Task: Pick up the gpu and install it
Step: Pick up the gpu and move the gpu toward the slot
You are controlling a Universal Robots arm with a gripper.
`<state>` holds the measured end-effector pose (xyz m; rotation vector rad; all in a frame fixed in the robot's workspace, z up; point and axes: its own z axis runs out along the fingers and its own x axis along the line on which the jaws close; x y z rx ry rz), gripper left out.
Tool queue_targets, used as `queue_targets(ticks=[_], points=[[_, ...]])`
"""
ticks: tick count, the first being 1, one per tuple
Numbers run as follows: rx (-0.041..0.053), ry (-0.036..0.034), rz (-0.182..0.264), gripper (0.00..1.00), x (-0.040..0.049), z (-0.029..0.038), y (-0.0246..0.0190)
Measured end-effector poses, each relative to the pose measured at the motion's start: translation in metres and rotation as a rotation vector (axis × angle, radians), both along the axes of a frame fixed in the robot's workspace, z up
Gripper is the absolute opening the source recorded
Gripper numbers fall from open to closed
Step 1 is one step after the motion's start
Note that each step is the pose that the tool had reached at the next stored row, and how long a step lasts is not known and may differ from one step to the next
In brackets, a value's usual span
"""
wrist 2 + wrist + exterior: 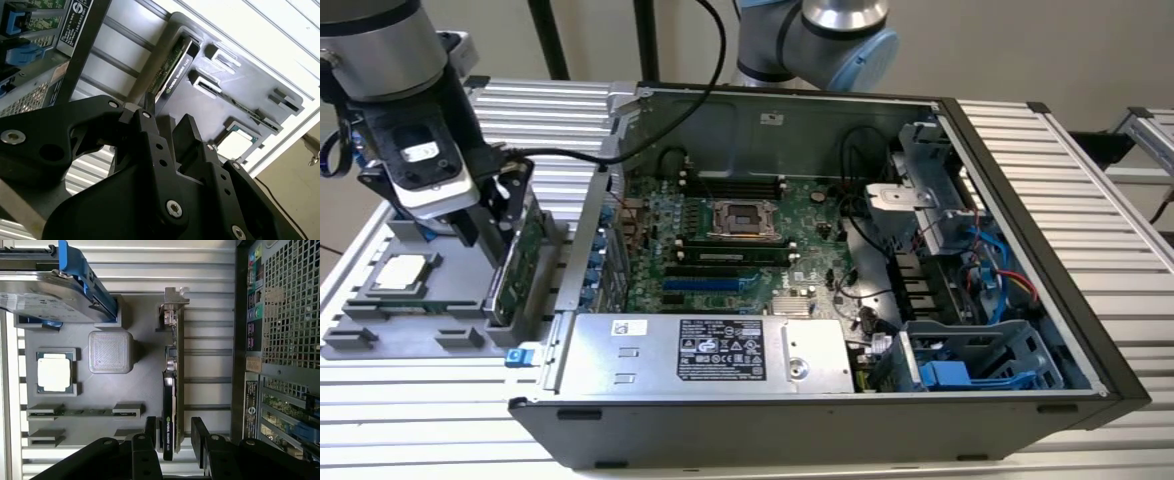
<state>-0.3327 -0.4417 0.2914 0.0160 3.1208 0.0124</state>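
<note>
Scene: A robot arm's tool [494, 222] is hovering over a gray tray [400, 345] that is sitting on the slatted counter [1067, 180], just beside the open computer case [720, 445].
Gpu: The gpu [172, 385] is standing on its long edge in a tray slot on the side nearest the case. Its silver bracket [175, 295] is pointing away from the tool.
Tool: Released and gripping nothing. In the first wrist view the tool [174, 426] is straddling the card's cooler end, with one of its fingers [150, 432] on each face and a gap showing on both sides.
Second wrist view: The tool [167, 117] is lining up along the top edge of the gpu [172, 67].
Step in hand: The pick-up appears to be under way, with the grasp not yet made.
Doing it well: A good grasp is calling for the card to sit centred between the fingers, so that both faces are being met together and the board is not being pushed sideways in its slot. A deep enough bite is also likely helping to keep the long card from swinging.
Watch for: The tool is sitting off the card's middle, so the bracket end may be sagging once the card is lifted. A lift straight up, parallel to the case wall [240, 340], is looking safest.
Neighbours: The square chip [55, 371] and the hard drive [45, 300] are lying farther from the case than the card, well apart from the fingers.
</note>
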Motion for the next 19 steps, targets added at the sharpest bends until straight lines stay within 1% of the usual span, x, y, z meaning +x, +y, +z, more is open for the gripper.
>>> queue_targets(ticks=[5,14,19], points=[[-0.0023,0.0002,0.0,1.0,0.0,-0.0021,0.0],[-0.0027,-0.0002,0.0,1.0,0.0001,-0.0031,0.0],[-0.0069,-0.0001,0.0,1.0,0.0,-0.0064,0.0]])
